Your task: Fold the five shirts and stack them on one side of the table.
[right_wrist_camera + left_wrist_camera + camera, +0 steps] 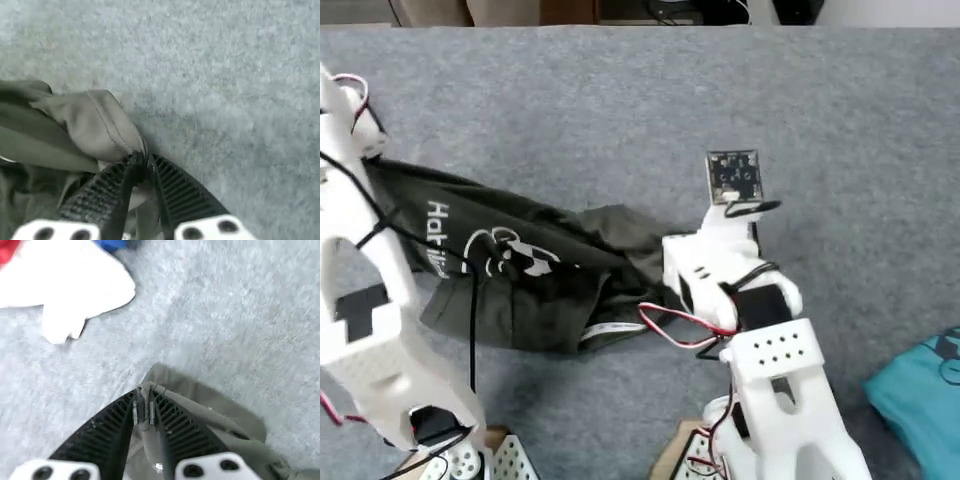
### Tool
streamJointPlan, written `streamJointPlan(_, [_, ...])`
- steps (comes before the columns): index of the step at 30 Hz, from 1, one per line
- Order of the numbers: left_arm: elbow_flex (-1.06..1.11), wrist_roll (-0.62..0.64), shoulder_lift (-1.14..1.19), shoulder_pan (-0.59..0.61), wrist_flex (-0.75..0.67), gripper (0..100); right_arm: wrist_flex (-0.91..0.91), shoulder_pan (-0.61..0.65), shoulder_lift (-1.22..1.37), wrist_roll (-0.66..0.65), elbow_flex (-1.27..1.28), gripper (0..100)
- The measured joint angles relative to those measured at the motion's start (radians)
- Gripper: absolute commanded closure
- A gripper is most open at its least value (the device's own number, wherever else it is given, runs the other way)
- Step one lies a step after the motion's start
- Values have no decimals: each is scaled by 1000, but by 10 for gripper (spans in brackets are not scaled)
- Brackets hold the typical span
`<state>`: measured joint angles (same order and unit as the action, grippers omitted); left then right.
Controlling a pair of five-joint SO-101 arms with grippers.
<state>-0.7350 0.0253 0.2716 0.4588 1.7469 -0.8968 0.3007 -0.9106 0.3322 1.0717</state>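
Your left fingers (120,425) are closed tight on an edge of the dark shirt (570,295). Right fingers (175,190) pinch its hem, low over the counter (620,100).

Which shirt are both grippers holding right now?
The dark shirt with white print: the left gripper and right gripper each pinch its edge. The teal shirt lies apart, untouched.

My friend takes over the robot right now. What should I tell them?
Left gripper: jaws shut on an edge of the dark shirt.
Right gripper: jaws shut on another edge of it.
Dark shirt hangs crumpled between the grippers, unfolded; teal shirt lies on the right arm's side; white cloth lies apart.
Done: nothing I can confirm.
Left: fold this shirt, then the others, and stack them.
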Motion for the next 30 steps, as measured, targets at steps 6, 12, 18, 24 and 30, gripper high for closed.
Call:
streamJointPlan(6, [430, -144, -167, 11, 0, 981, 0, 0, 0, 0, 66, 994])
streamJointPlan(12, [844, -293, -219, 11, 0, 981, 0, 0, 0, 0, 77, 994])
streamJointPlan(18, [1077, -448, -221, 11, 0, 981, 0, 0, 0, 0, 77, 994])
streamJointPlan(24, [1120, -520, -221, 11, 0, 978, 0, 0, 0, 0, 77, 994])
streamJointPlan(30, [1089, -525, -221, 46, 0, 809, 0, 0, 0, 0, 77, 994])
